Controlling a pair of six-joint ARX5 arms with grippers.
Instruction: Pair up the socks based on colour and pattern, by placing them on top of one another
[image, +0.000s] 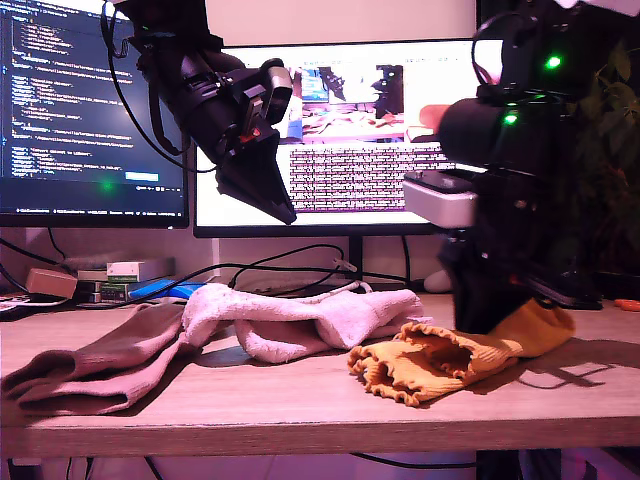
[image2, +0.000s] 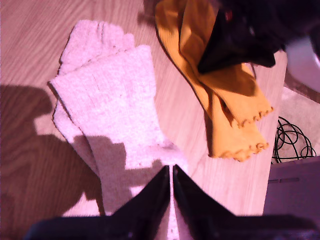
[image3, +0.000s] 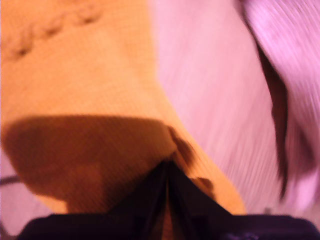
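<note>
Nearest edge, 7 o'clock in the exterior view: brown-mauve socks (image: 95, 370) lie flat on the counter (image: 300, 425), toes toward us. We cannot tell from here how many are in the heap.

At 5 o'clock in that view: orange socks (image: 430, 362), ribbed, frilly cuffs toward us, lying on the counter. The first wrist view shows two cuffs side by side, one sock lying on the other.

Just behind, near centre: white fluffy socks (image: 300, 322), touching the brown-mauve heap on the 9 o'clock side but apart from the orange socks on the 3 o'clock side. The first wrist view shows two, one lying partly over the other.

Our second end effector (image3: 166, 162) is low at 3 o'clock in the exterior view, down on the far end of the orange socks. Jaws drawn together, tips against the orange fabric. Whether any cloth is pinched we cannot tell.

Our first end effector (image: 280, 205) hangs high at 11 o'clock, tips pointing down, well above the white socks. Jaws nearly together, a thin slit between them, nothing held.

Farthest back: small boxes (image: 135, 270), cables (image: 280, 265) and two lit monitors (image: 350, 130).
</note>
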